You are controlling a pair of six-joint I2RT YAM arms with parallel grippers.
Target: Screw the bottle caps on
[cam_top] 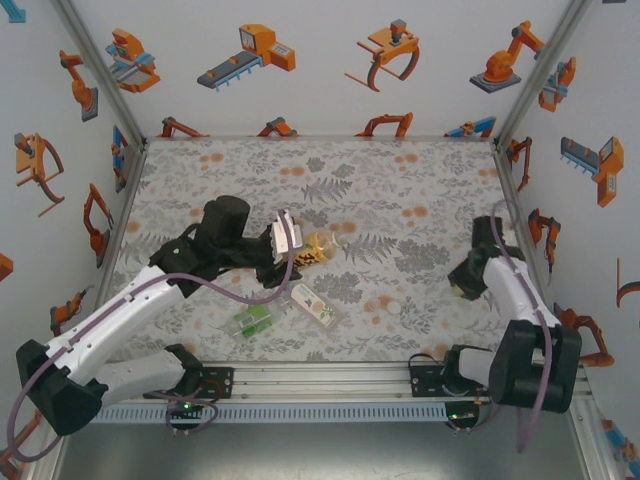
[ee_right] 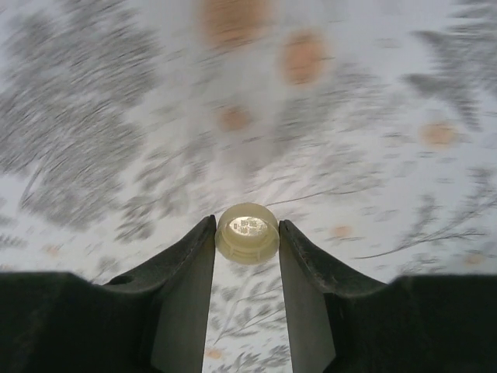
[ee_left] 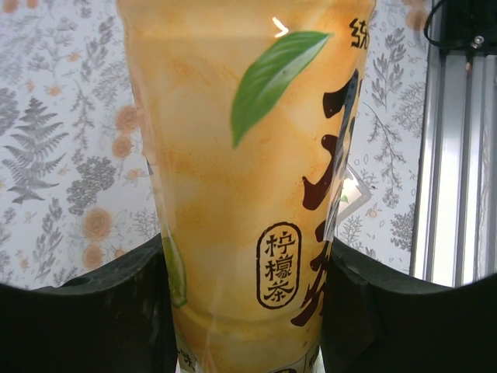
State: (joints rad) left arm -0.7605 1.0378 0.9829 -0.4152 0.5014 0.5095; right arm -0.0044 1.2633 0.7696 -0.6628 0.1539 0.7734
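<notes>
I see the far half of the table bare, open from side to side. Near the front centre a white-labelled bottle and a green-labelled bottle lie on their sides, close together, blocking low passes. A loose cap sits to their right. The left arm crosses the front left diagonally, its amber bottle at mid-table. Between loose cap and right arm lies open surface.

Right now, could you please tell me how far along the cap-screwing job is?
Done: no bottle looks clearly capped. In hand: the left gripper is shut on the amber bottle, and the right gripper pinches a pale cap, apart from that bottle. Left: screwing that cap on, then the white-labelled bottle and green-labelled bottle lying on the table, with one loose cap beside them.
</notes>
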